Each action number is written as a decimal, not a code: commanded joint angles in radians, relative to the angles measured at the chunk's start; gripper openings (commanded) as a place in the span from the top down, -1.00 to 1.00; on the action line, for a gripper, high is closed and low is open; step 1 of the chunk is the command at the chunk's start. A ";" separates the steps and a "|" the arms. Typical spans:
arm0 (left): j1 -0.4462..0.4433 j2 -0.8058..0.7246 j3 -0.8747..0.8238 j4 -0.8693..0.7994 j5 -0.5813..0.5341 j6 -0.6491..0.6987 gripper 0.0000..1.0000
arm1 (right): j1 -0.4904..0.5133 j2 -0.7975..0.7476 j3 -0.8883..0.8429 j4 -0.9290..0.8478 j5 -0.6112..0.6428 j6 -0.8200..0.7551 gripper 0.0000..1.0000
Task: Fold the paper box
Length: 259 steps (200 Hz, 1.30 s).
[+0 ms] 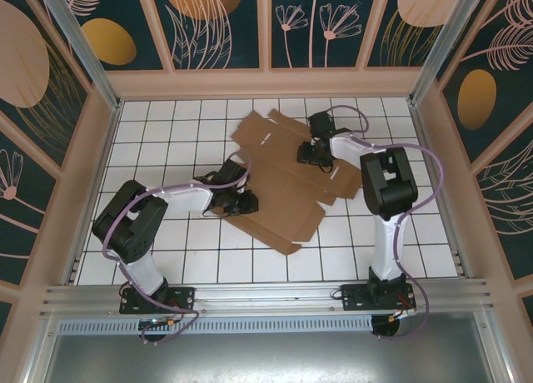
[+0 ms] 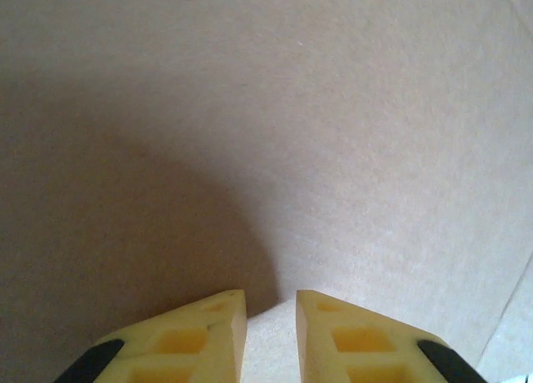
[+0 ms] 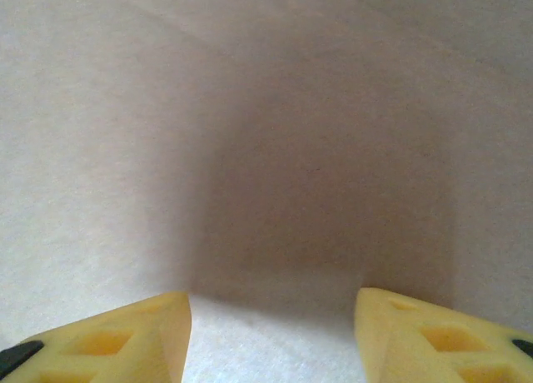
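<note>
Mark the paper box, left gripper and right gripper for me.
paper box (image 1: 283, 201), top view, centre panel of the sheet.
left gripper (image 2: 271, 316), left wrist view, midway between its jaws.
right gripper (image 3: 273, 308), right wrist view, midway between its jaws.

Lab robot cell: gridded table (image 1: 208, 266), decorated panel walls (image 1: 218, 33).

The paper box (image 1: 279, 187) lies flat and unfolded on the table (image 1: 166, 133), around its middle. The left gripper (image 1: 243, 203) sits at the left edge of the paper box, over its nearer half, and in the left wrist view its fingers (image 2: 200, 341) point down at the sheet. The right gripper (image 1: 313, 152) is on the far right part of the paper box, above the sheet. The two arm bases stand in front of the paper box at the near table edge, one to its left and one to its right.
</note>
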 commanded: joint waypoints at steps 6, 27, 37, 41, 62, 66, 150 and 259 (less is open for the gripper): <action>-0.059 0.066 0.039 -0.073 0.065 0.058 0.49 | 0.075 0.097 0.036 -0.072 -0.127 -0.069 -0.09; -0.110 0.108 0.082 -0.078 0.091 0.081 0.45 | 0.110 0.123 0.069 -0.085 -0.184 -0.106 -0.06; -0.134 0.130 0.137 -0.091 0.095 0.094 0.42 | 0.129 0.138 0.093 -0.103 -0.184 -0.125 -0.05; -0.139 0.138 0.147 -0.093 0.097 0.097 0.40 | 0.140 0.148 0.105 -0.114 -0.183 -0.132 -0.04; -0.154 0.172 0.194 -0.091 0.104 0.103 0.37 | 0.174 0.178 0.151 -0.144 -0.178 -0.152 0.00; -0.154 0.176 0.203 -0.092 0.103 0.103 0.37 | 0.191 0.182 0.158 -0.144 -0.178 -0.154 0.00; -0.057 -0.014 0.385 -0.038 0.044 0.125 0.26 | 0.126 -0.169 -0.032 0.095 -0.291 -0.114 -0.08; 0.163 0.232 0.434 0.009 -0.047 -0.109 0.72 | -0.124 -0.128 0.109 0.028 -0.275 -0.128 -0.22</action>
